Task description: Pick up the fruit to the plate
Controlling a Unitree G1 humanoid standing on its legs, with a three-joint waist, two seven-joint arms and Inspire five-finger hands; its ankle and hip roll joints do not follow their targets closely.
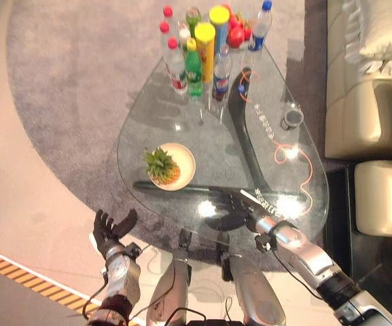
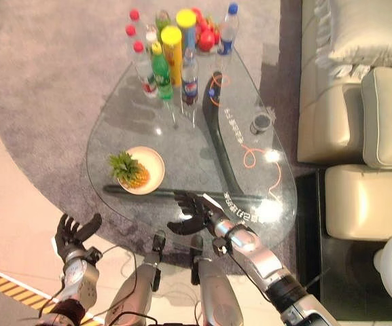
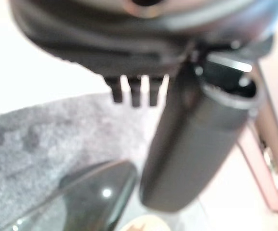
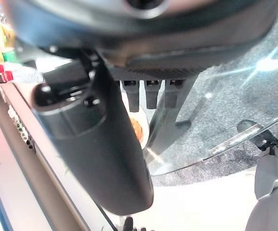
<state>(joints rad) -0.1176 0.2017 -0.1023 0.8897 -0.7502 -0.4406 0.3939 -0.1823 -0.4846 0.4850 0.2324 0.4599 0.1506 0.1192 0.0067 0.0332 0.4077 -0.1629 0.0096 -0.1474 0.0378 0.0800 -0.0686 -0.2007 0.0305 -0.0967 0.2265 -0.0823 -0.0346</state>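
Glass surface (image 1: 209, 146), teardrop-shaped, over grey round rug (image 1: 66, 88). Pineapple (image 1: 162, 165) standing upright on small cream plate (image 1: 187, 159) at near-left part of surface, leafy crown on top. Right hand (image 1: 231, 208) hovering above near edge of surface, just right of plate, not touching pineapple; fingers (image 1: 212, 199) spread and relaxed, reaching toward plate, empty, same in right wrist view with straight fingers (image 4: 148, 94) and thumb (image 4: 100, 149) standing apart. Left hand (image 1: 109, 231) off the surface, over the floor by near-left rim, palm down, fingers (image 3: 134, 94) straight and splayed, holding nothing. At far end of surface a tight cluster: clear bottles with red caps (image 1: 174, 61), green bottle (image 1: 193, 68), two tall yellow-lidded cans (image 1: 205, 51), dark cola bottle (image 1: 221, 75), blue-capped bottle (image 1: 259, 27), red fruit (image 1: 236, 35) behind cans. Small dark round cup (image 1: 292, 119) near right rim, well apart from plate. Orange cord (image 1: 297, 166) showing on the right part of the surface, whether on or under the glass cannot tell. Cream sofa (image 1: 369, 102) to the right of surface, with cushion (image 2: 365, 30) on it.
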